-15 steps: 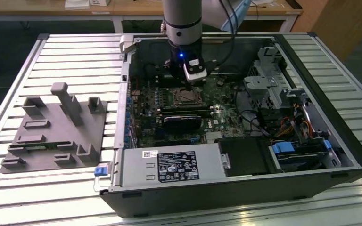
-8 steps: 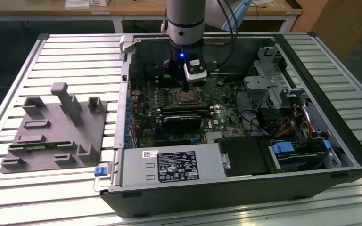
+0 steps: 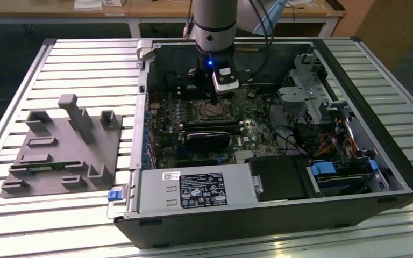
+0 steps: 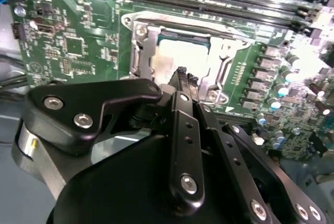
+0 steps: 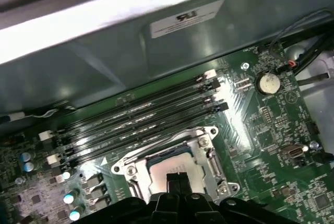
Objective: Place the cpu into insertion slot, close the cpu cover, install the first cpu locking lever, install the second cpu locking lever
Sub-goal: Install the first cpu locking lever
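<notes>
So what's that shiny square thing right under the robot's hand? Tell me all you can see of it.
That is the cpu, a flat square chip with a pale, silvery metal top that glares in the light. It lies level in the slot on the green board, with a silvery metal frame around it. In both wrist views the hand hangs just above the chip's near edge, fingertips close together; whether they touch it cannot be told.

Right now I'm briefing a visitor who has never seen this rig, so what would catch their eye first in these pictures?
Probably the open computer case on the slatted table, with the arm reaching down into it. Next, the gripper, fingers together, poised just over the cpu, which sits in the insertion slot with the cpu cover down around it, beside the long memory slots.
</notes>
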